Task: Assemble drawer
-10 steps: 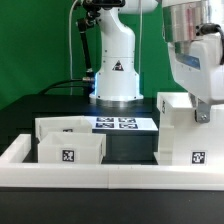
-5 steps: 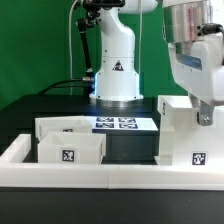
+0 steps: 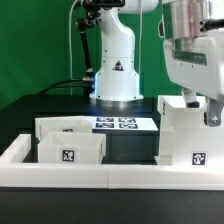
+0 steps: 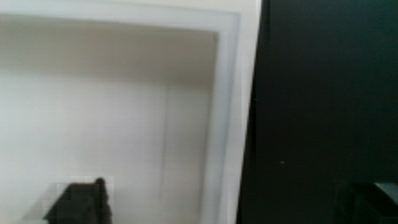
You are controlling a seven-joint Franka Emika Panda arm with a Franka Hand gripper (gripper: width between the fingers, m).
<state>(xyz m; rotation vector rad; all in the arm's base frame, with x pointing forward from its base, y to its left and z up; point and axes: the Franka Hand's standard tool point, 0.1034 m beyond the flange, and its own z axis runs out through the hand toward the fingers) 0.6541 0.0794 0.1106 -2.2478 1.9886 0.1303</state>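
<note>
The jaws of the gripper (image 4: 233, 200) are standing spread wide and pinching nothing. One dark fingertip (image 4: 80, 203) is showing over white plastic, and the other is barely discernible against the black table (image 4: 329, 110). Directly below them the tall drawer housing (image 3: 188, 135) is standing upright, its raised side edge running through the gap between the jaws. Well away from the jaws, toward the exterior view's left, the front tray (image 3: 70, 152) is sitting with its tag facing the camera, and the rear tray (image 3: 62, 126) is sitting just behind it. The marker board (image 3: 118, 123) is lying flat between trays and housing, nearer the jaws than either tray.
</note>
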